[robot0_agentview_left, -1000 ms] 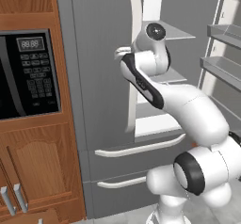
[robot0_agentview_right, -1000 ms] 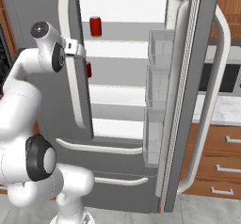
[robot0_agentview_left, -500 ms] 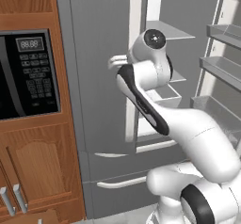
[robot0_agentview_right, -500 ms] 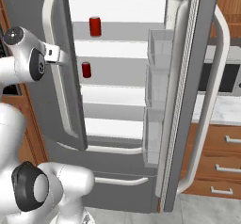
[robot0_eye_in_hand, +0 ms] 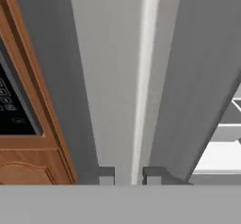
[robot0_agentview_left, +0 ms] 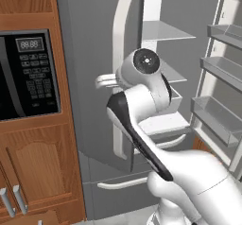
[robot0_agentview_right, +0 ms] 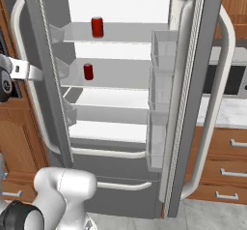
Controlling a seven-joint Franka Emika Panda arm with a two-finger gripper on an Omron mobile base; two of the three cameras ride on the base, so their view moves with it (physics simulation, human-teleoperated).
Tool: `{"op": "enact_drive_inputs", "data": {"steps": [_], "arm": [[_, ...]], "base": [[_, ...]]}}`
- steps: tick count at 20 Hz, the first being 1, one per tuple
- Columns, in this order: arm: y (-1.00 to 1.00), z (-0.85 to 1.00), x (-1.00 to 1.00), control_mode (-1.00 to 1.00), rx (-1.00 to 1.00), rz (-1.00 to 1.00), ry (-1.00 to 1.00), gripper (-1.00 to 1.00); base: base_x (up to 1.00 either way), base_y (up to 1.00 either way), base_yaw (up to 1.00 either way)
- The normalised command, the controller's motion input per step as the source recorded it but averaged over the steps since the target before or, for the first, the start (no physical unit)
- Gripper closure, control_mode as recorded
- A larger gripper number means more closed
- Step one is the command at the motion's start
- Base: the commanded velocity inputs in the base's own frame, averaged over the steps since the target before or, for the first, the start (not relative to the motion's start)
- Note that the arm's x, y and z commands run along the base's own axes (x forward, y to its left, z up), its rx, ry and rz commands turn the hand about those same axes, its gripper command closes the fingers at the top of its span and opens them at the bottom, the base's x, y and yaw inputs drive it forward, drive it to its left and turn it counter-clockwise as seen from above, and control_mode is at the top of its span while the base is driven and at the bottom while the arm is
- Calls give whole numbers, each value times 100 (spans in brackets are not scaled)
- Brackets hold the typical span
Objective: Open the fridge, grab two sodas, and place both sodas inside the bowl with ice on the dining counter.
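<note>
The fridge (robot0_agentview_right: 120,103) stands open; its left door's white handle (robot0_eye_in_hand: 141,77) runs between the fingertips of my gripper (robot0_eye_in_hand: 124,173), jaws clamped on it.

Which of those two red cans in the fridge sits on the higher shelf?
The larger-looking soda can sits on the upper shelf, toward the middle. The other can stands one shelf below it, slightly farther left.
</note>
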Motion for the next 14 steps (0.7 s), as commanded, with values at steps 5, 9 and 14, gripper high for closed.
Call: {"op": "enact_drive_inputs", "data": {"steps": [5, 9, 14], "arm": [[2, -3, -76, -100, 11, 0, -1, -100], [-68, 10, -80, -100, 25, 0, 0, -100], [-98, 3, -35, -100, 34, 0, 0, -100]], "base": [[0, 0, 0], [0, 0, 0], [0, 0, 0]]}}
